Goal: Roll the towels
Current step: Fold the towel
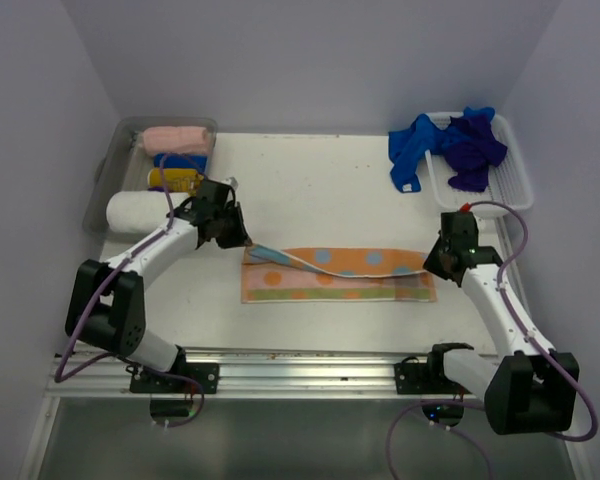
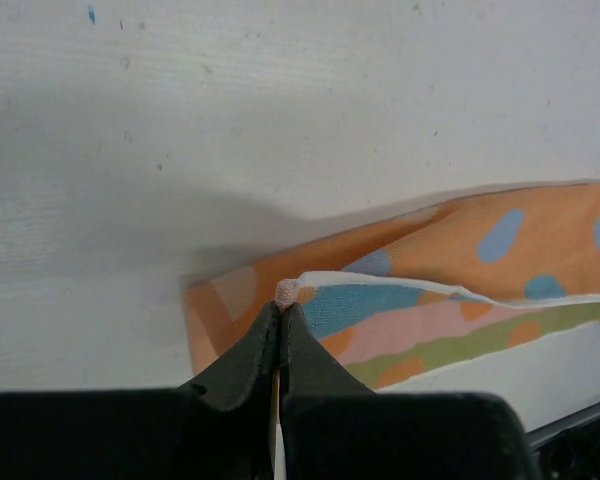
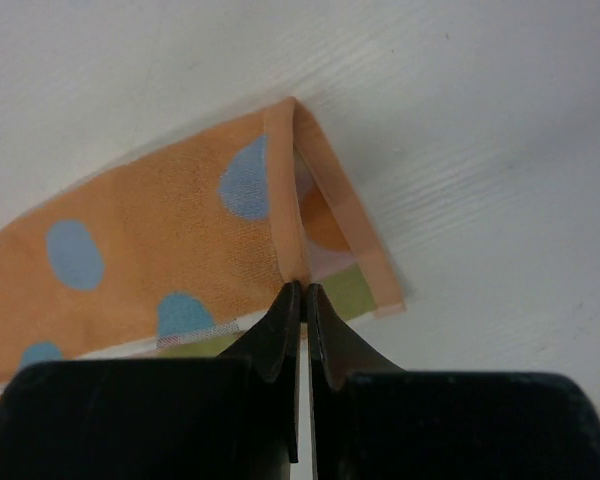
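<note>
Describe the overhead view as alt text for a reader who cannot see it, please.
The left gripper and right gripper each pinch one end of an orange spotted towel lying as a long strip on a white table. A clear bin at rear left holds rolled towels; a white basket at rear right holds loose blue towels.

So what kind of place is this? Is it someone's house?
Probably a robot test booth, not a house. The left arm and right arm are bolted to a metal rail at a white table, plain walls close it in, and towels wait in a clear bin and a white basket.
</note>
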Motion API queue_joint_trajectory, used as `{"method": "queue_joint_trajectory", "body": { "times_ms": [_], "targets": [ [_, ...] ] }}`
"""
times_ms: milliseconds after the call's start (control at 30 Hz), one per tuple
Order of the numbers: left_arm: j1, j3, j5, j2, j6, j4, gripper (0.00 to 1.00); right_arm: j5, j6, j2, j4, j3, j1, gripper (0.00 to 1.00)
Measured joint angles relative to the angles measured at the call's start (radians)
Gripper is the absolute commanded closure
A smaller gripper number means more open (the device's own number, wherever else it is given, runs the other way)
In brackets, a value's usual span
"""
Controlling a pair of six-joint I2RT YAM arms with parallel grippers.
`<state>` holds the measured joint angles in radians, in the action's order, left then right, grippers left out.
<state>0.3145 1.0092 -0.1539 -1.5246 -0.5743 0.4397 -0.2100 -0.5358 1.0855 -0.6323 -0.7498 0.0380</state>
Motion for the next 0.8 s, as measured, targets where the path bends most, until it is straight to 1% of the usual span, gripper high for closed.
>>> {"method": "queue_joint_trajectory", "body": {
  "times_ms": [100,267,567,800],
  "targets": [
    [0.0,-0.074,-0.019,0.056,-0.006,-0.009,1.0,-0.005,-0.013,-0.024,-0.045,0.025,0.0,1.0],
    [0.0,-0.131,-0.03,0.13,-0.007,-0.016,1.0,-0.013,-0.018,-0.042,-0.077,0.025,-0.007,1.0],
    [0.0,-0.22,-0.053,0.153,-0.008,-0.042,1.0,-0.027,-0.046,-0.074,-0.127,0.025,-0.019,1.0],
    [0.0,-0.264,-0.078,0.224,-0.008,-0.043,1.0,-0.042,-0.088,-0.118,-0.158,0.026,-0.019,1.0]
  ]
}}
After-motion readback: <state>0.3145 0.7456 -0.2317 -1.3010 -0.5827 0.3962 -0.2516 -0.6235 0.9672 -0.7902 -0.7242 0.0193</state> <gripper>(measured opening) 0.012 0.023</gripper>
